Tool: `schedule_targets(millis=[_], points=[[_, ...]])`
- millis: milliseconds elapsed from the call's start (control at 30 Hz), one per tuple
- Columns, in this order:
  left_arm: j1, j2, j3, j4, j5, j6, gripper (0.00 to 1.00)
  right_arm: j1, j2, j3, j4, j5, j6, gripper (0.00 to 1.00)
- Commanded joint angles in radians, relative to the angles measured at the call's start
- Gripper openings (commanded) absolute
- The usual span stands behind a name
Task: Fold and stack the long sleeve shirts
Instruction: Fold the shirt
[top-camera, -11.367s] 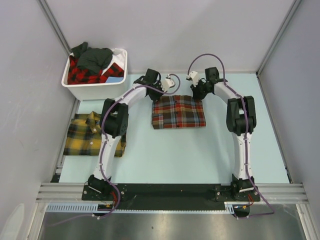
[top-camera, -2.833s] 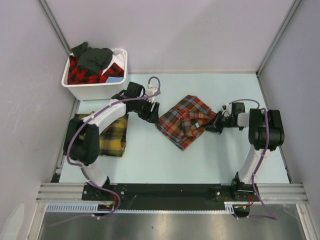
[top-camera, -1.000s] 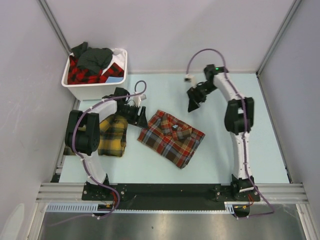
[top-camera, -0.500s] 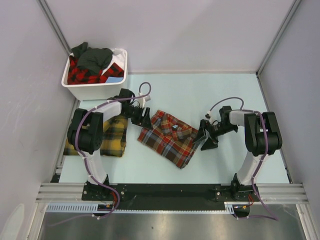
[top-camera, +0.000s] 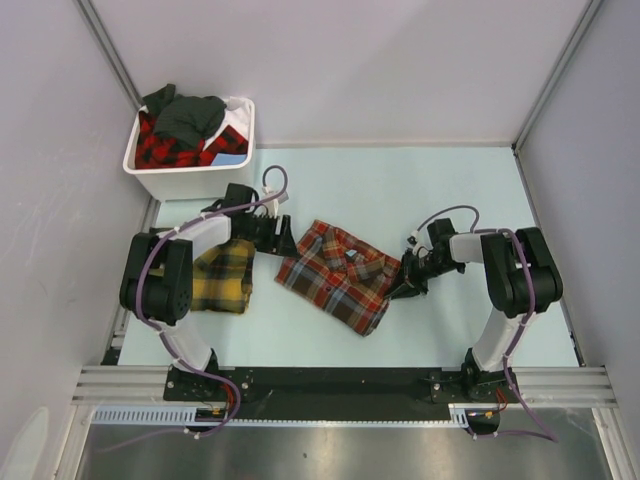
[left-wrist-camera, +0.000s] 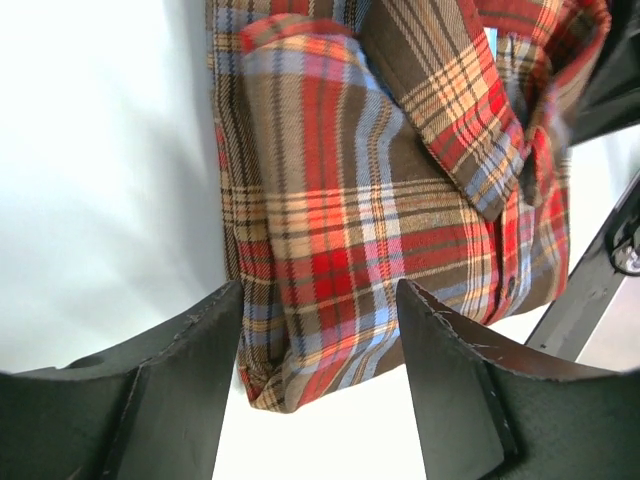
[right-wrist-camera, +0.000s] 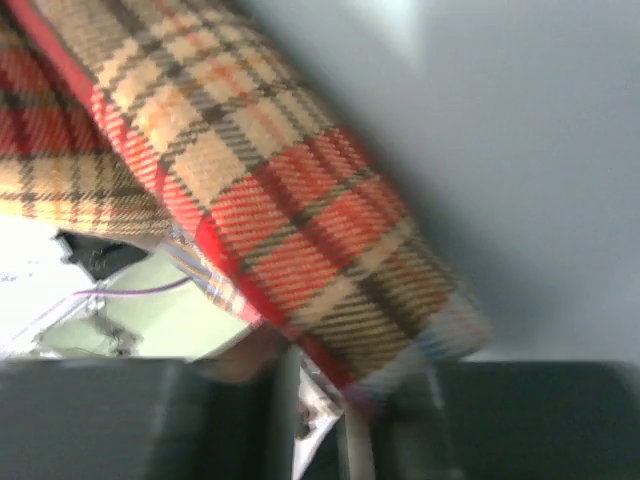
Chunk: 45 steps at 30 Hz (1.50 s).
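Note:
A red-brown plaid long sleeve shirt (top-camera: 343, 277) lies folded and turned at an angle in the middle of the table, collar up. My left gripper (top-camera: 284, 241) sits low at its left corner. In the left wrist view this shirt (left-wrist-camera: 380, 200) fills about half the frame and its corner lies between the open left gripper (left-wrist-camera: 318, 290) fingers. My right gripper (top-camera: 402, 287) is at the shirt's right edge. In the blurred right wrist view the plaid edge (right-wrist-camera: 300, 240) runs down into the narrow gap of the right gripper (right-wrist-camera: 345, 388). A yellow-and-dark-green shirt (top-camera: 222, 277) lies folded at the left.
A white plastic bin (top-camera: 236, 160) at the back left holds red-black plaid and dark grey clothes (top-camera: 185, 125). Grey walls stand on the left, back and right. The left arm (top-camera: 160, 275) reaches over the yellow shirt.
The right arm swung from the back of the table down to the shirt's right edge and its jaws closed on the cloth. The left gripper moved forward to the left corner and opened.

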Motion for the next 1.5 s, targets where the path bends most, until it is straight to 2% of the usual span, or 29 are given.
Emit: schedule_targets(millis=[0,100,133,200,233,267,333,367,433,467,500,533,600,667,733,800,867,900,1000,1033,1167,1333,1433,1467], points=[[0.010,-0.086,-0.031,0.048,0.008,-0.028,0.68,-0.002,-0.003,0.031,0.012,0.179,-0.017,0.01],[0.013,-0.110,-0.042,0.029,0.014,-0.015,0.69,-0.026,0.018,0.126,-0.147,0.214,-0.158,0.00],[0.014,-0.118,-0.044,0.031,0.022,-0.017,0.69,-0.043,0.034,0.208,-0.201,0.234,-0.210,0.00],[0.014,-0.127,-0.057,0.037,0.040,-0.026,0.70,-0.060,0.099,0.301,-0.345,0.257,-0.383,0.00],[0.014,-0.129,-0.062,0.043,0.048,-0.044,0.70,-0.069,0.127,0.421,-0.390,0.306,-0.436,0.00],[0.014,-0.130,-0.077,0.049,0.065,-0.054,0.70,-0.084,0.159,0.477,-0.450,0.320,-0.553,0.00],[0.014,-0.132,-0.094,0.064,0.070,-0.086,0.70,-0.089,0.287,0.624,-0.524,0.383,-0.661,0.00],[0.014,-0.138,-0.119,0.069,0.082,-0.092,0.69,-0.089,0.339,0.766,-0.588,0.388,-0.769,0.00],[0.014,-0.152,-0.148,0.098,0.088,-0.126,0.68,-0.086,0.457,0.886,-0.624,0.427,-0.819,0.00],[0.014,-0.170,-0.178,0.107,0.094,-0.133,0.67,-0.083,0.483,1.002,-0.651,0.424,-0.838,0.02],[0.014,-0.181,-0.192,0.115,0.100,-0.138,0.66,-0.081,0.508,1.048,-0.667,0.429,-0.856,0.18],[0.014,-0.194,-0.205,0.132,0.097,-0.152,0.65,-0.083,0.535,1.091,-0.677,0.438,-0.859,0.27],[0.014,-0.236,-0.243,0.152,0.103,-0.169,0.65,-0.095,0.529,1.171,-0.708,0.434,-0.873,0.43],[0.014,-0.266,-0.287,0.173,0.111,-0.189,0.65,-0.101,0.476,1.192,-0.732,0.423,-0.890,0.50],[0.014,-0.299,-0.309,0.207,0.128,-0.215,0.66,-0.114,0.418,1.172,-0.733,0.386,-0.901,0.54],[0.014,-0.316,-0.330,0.235,0.128,-0.238,0.68,-0.129,0.294,1.081,-0.708,0.289,-0.890,0.54],[0.014,-0.316,-0.337,0.252,0.137,-0.250,0.69,-0.130,0.157,0.983,-0.650,0.186,-0.855,0.49],[0.014,-0.314,-0.338,0.265,0.140,-0.264,0.69,-0.127,0.114,0.883,-0.629,0.088,-0.832,0.43],[0.016,-0.296,-0.323,0.282,0.140,-0.293,0.69,-0.065,0.020,0.757,-0.578,-0.055,-0.749,0.31],[0.017,-0.285,-0.312,0.279,0.139,-0.295,0.69,-0.019,0.006,0.675,-0.526,-0.075,-0.713,0.30],[0.031,-0.271,-0.266,0.279,0.157,-0.305,0.69,0.081,-0.011,0.505,-0.351,-0.128,-0.587,0.30],[0.044,-0.276,-0.257,0.239,0.148,-0.296,0.70,0.118,0.098,0.415,-0.145,-0.100,-0.462,0.31],[0.070,-0.297,-0.298,0.230,0.113,-0.311,0.70,0.098,0.166,0.410,-0.133,-0.057,-0.430,0.35],[0.083,-0.305,-0.310,0.241,0.108,-0.321,0.70,0.094,0.163,0.413,-0.145,-0.030,-0.439,0.39]])
